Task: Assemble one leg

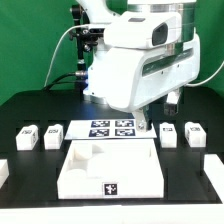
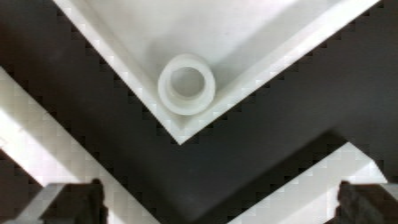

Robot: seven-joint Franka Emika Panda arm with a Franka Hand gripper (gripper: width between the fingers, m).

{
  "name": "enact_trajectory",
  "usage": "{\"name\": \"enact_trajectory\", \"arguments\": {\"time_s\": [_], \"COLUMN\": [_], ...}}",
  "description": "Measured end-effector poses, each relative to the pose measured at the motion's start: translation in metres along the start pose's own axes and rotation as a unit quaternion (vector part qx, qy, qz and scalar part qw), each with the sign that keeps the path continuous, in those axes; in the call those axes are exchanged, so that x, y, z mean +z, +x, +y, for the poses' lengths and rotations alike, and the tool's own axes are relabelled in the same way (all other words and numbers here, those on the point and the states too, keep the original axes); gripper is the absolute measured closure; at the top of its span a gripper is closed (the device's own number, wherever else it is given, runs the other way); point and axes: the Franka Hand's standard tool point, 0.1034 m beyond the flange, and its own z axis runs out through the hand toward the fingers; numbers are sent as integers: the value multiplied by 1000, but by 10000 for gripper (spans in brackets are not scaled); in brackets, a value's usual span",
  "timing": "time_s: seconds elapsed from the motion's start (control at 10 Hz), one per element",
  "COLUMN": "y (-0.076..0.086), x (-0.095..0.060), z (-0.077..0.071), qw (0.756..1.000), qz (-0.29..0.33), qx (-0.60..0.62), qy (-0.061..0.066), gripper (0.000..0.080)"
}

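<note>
Several small white legs with black-and-white tags stand on the black table: two at the exterior view's left point(image 1: 28, 135) point(image 1: 52, 131) and two at its right point(image 1: 168, 133) point(image 1: 194, 132). The big white panel point(image 1: 72, 172) lies at the front middle. My gripper point(image 1: 162, 106) hangs above the table behind the panel's right side, holding nothing. In the wrist view a corner of the panel point(image 2: 125, 70) with a round socket point(image 2: 187, 82) points toward my gripper point(image 2: 214, 206). The dark fingertips point(image 2: 59, 205) sit far apart with black table and white parts between them.
The marker board point(image 1: 110, 128) lies behind the panel, between the two pairs of legs. White parts show at the table's left edge point(image 1: 3, 170) and right edge point(image 1: 213, 170). The arm's bulky white body point(image 1: 140, 60) hides the back middle of the table.
</note>
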Motion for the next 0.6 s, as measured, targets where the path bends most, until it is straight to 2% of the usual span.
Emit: {"name": "enact_trajectory", "arguments": {"time_s": [0.6], "y": [0], "x": [0], "z": [0], "qw": [1000], "qz": [0], "qx": [0], "qy": [0], "gripper": [150]}}
